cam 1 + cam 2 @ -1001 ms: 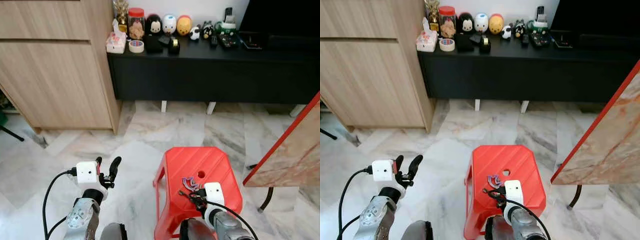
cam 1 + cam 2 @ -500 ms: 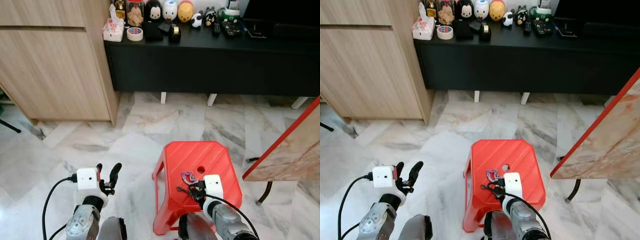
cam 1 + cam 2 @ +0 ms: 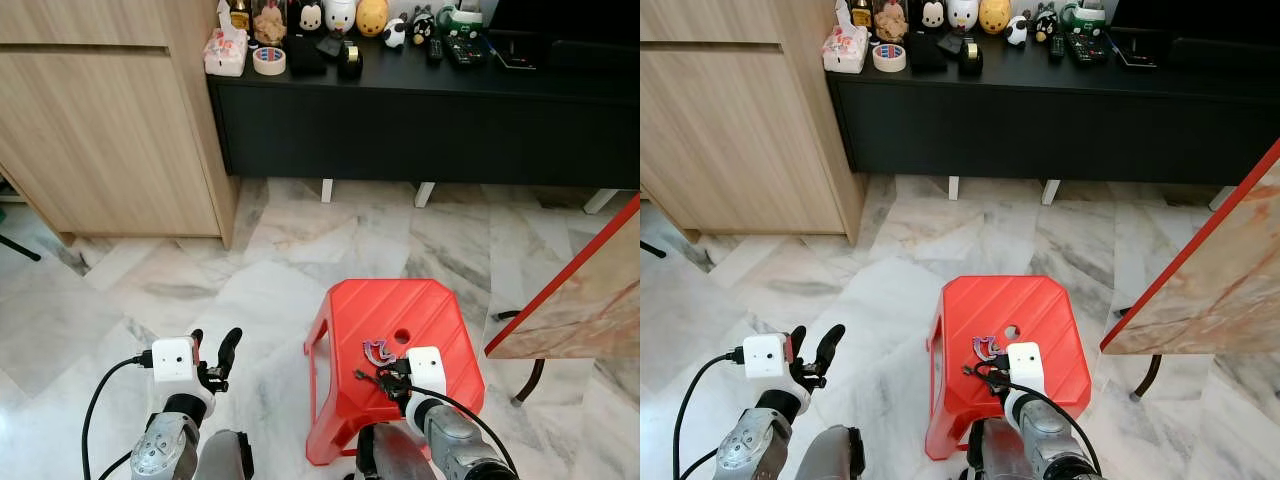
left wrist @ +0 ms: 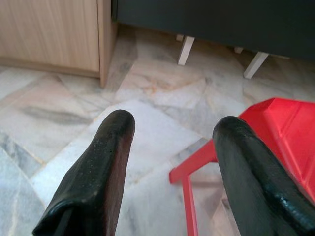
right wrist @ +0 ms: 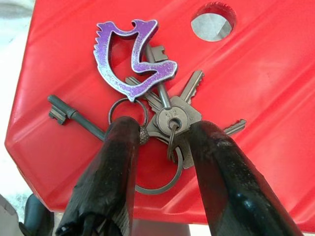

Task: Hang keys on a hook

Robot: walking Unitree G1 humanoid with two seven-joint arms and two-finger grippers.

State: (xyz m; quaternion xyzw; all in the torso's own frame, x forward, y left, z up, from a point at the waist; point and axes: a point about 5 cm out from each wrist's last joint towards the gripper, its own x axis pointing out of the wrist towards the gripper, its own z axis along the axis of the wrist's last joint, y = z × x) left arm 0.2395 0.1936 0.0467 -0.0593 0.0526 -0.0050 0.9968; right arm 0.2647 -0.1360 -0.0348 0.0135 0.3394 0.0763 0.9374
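Note:
A bunch of keys (image 5: 174, 115) with a purple carabiner (image 5: 130, 59) lies flat on the red plastic stool (image 3: 370, 310), near its round hole. My right gripper (image 3: 385, 378) is low over the stool's near side. Its two black fingers (image 5: 120, 147) stand apart, one on each side of the key rings, and the gripper is open. The keys (image 3: 378, 353) rest on the stool top. My left gripper (image 3: 212, 350) hangs open over the marble floor to the left of the stool, with nothing between its fingers (image 4: 108, 147).
A long black console (image 3: 420, 120) runs along the far wall, carrying toys, a tape roll and remotes. A wooden cabinet (image 3: 100, 120) stands at the left. A marble-topped table with a red edge (image 3: 580, 290) juts in at the right, close to the stool.
The whole picture has shifted, so the camera moved. Both grippers keep nearly the same pose, and the right one stays at the keys on the stool.

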